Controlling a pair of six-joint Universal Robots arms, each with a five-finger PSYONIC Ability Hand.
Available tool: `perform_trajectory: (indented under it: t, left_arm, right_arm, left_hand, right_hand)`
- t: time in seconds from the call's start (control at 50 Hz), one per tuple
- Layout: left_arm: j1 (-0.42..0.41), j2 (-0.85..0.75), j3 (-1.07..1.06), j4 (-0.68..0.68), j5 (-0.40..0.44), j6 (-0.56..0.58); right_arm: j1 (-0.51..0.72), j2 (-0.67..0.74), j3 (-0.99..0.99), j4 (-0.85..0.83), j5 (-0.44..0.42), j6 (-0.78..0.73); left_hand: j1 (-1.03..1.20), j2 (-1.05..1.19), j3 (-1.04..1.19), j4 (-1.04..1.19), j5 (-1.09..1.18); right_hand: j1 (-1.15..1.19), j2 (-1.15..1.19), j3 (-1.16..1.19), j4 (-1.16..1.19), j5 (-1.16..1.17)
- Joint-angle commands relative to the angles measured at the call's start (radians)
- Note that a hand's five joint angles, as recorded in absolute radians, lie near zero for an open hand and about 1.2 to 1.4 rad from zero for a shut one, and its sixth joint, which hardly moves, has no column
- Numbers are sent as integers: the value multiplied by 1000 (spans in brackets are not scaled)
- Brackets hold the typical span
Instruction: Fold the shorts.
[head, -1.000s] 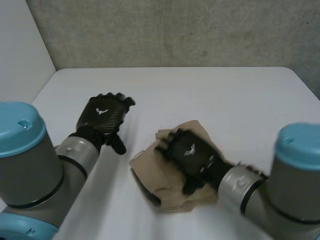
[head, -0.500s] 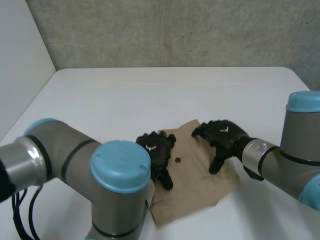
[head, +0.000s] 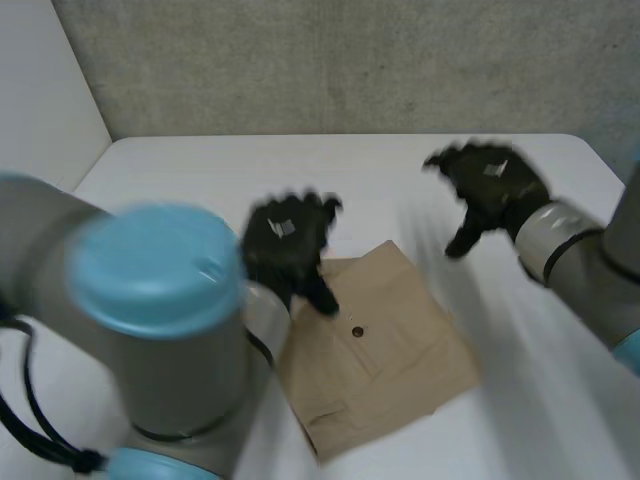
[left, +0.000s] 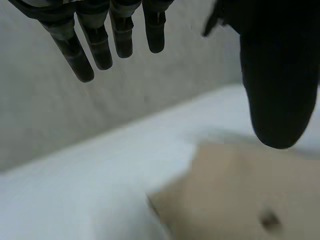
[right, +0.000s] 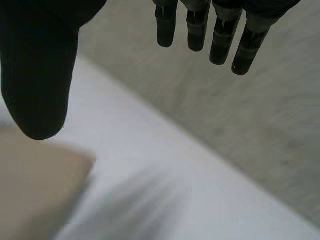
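Left hand (head: 285, 235), right hand (head: 495, 180) off shorts (head: 390, 350)

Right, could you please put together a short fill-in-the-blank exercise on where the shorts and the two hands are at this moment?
1. The shorts lie folded on the white ____.
2. The left hand and the right hand are both ____, holding nothing.
3. In the head view, the hand closer to the shorts is the robot's ____ hand.
Missing words: table; open; left.
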Motion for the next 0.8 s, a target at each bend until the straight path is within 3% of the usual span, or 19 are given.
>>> perform_trajectory:
  t: [0.02, 0.04, 0.1, 0.2, 0.8]
  left_arm:
    - [248, 201, 113, -164, 92, 12]
    - [249, 201, 113, -164, 93, 12]
    - [405, 215, 189, -365, 256, 5]
    - [479, 218, 184, -399, 313, -6]
    - [473, 310, 100, -302, 317, -3]
  right_arm:
    - [-15, -162, -57, -10, 215, 161]
    - [-15, -162, -58, -9, 216, 160]
    - [-13, -159, -104, 70, 230, 127]
    - [-11, -161, -162, 196, 217, 85]
    - [2, -167, -110, 198, 193, 82]
  left_hand:
    - [33, 22, 12, 20, 46]
    - [33, 22, 12, 20, 46]
    - [1, -10, -20, -12, 14]
    - [1, -10, -20, -12, 14]
    - [-61, -72, -81, -74, -48]
  right_hand:
    - [3, -47, -24, -58, -53]
    - [3, -47, -24, -58, -53]
    - [3, -47, -24, -58, -53]
    - [3, -47, -24, -58, -53]
    - [3, -47, -24, -58, -53]
